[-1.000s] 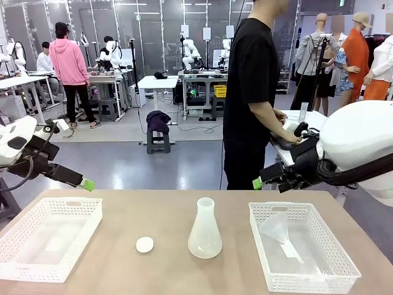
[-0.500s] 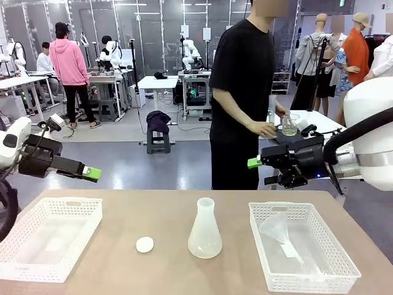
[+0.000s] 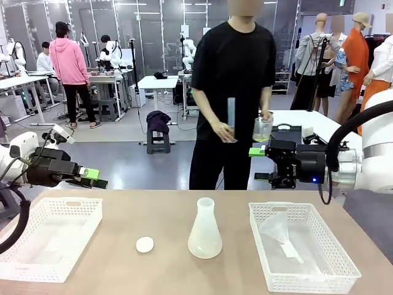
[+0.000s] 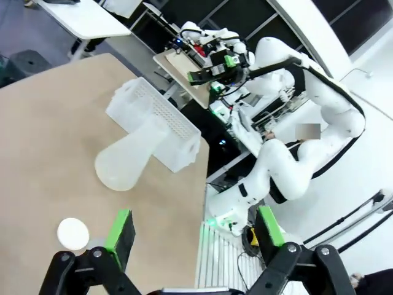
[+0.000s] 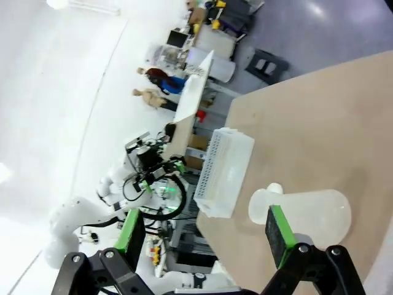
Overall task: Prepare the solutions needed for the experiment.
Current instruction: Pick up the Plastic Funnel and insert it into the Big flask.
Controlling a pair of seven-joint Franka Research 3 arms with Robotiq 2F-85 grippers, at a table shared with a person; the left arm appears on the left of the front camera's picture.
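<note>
Open lab hall, other benches and people far behind. A tan wooden table (image 3: 123, 209) is in front.

Front view: a person in a black T-shirt (image 3: 233, 67) stands at the far side. One hand (image 3: 222, 130) holds a tall clear measuring cylinder (image 3: 231, 114) upright. The other hand (image 3: 267, 115) holds a clear beaker (image 3: 262, 130) with the pale yellow solution (image 3: 261, 137) low in it, well above the table.

On the table, a frosted plastic conical flask (image 3: 205, 228) stands upright at centre. A small white round cap (image 3: 145, 244) lies beside it. A white plastic mesh basket (image 3: 18, 246) sits on the left. A second mesh basket (image 3: 319, 279) on the right holds a clear plastic funnel (image 3: 279, 230).

The left gripper (image 3: 93, 178) hangs over the left basket's far edge. The right gripper (image 3: 259, 164) hangs beyond the right basket.

The left wrist view adds its jaw gap. The left gripper's jaws stand wide with nothing between them, and flask and cap lie beyond.

In the right wrist view the right gripper (image 5: 206, 230) is likewise spread wide and holds nothing, with the flask past one pad.
</note>
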